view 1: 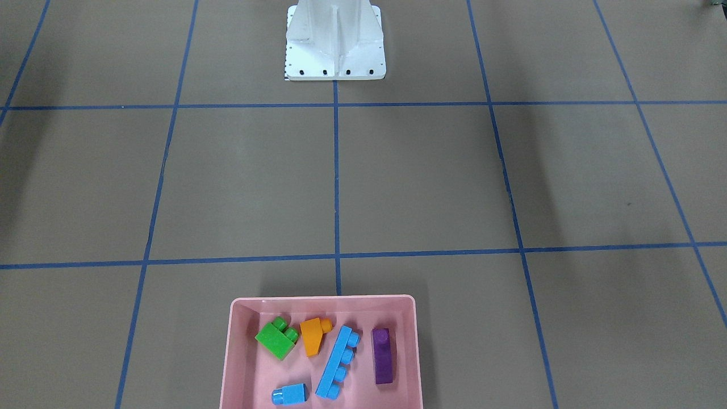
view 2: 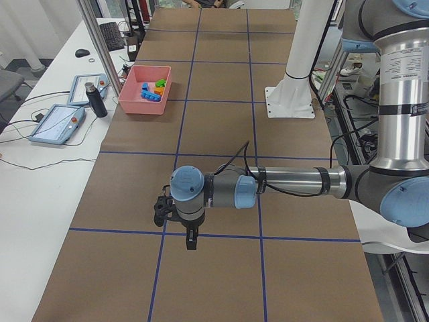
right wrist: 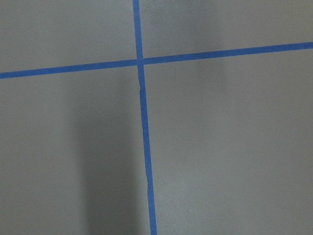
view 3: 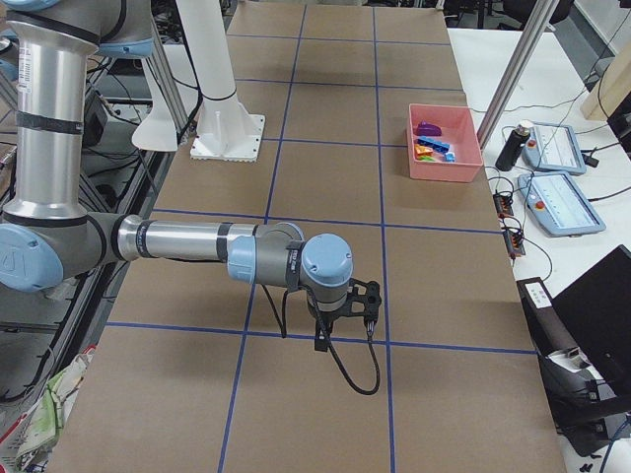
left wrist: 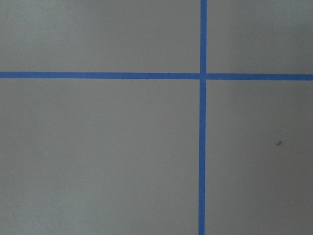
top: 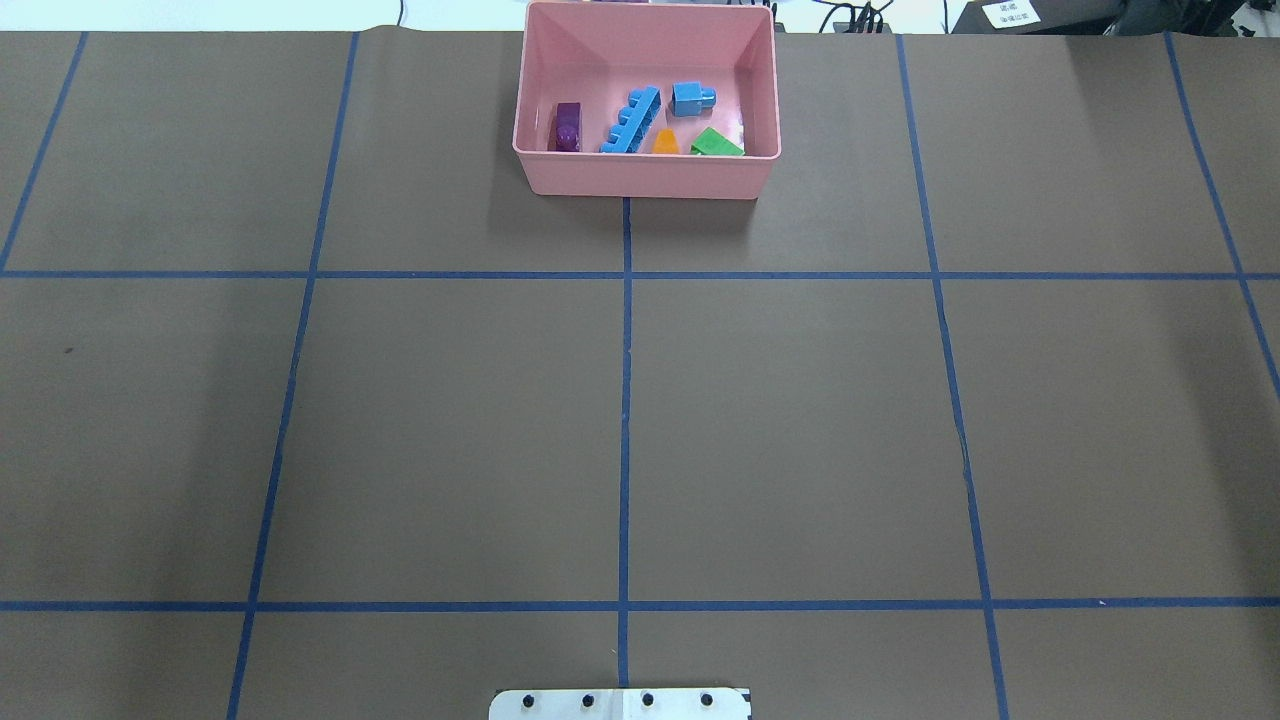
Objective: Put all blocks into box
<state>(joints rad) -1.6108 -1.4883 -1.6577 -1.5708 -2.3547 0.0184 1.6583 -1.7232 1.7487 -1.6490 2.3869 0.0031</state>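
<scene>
Exterior front-facing view: pink box (view 1: 324, 297) sits on the brown worktop (view 1: 426, 182) at the edge away from the robot, in line with the centre blue tape line (view 1: 336, 170) and the white base plate (view 1: 335, 62).

All 5 blocks lie inside the box:
- green 2-stud block (view 1: 276, 338), toward the wall nearer the robot
- orange sloped block (view 1: 313, 335), just beside the green
- long light-blue 4-stud block (view 1: 338, 362), lying diagonally between the orange and the purple
- purple sloped block (view 1: 383, 356), lengthwise, apart from the long one
- small light-blue 1-stud block (view 1: 289, 394), on its side, near the long one's end

Left tool (view 2: 191, 243) hangs over a tape line, well apart from the box; it shows only in the exterior left view, so spread or pressed together, I cannot tell. Right tool (view 3: 321, 341) hangs likewise at the opposite end of the worktop; it shows only in the exterior right view, so again I cannot tell. Both wrist views show only worktop and crossing tape.
</scene>
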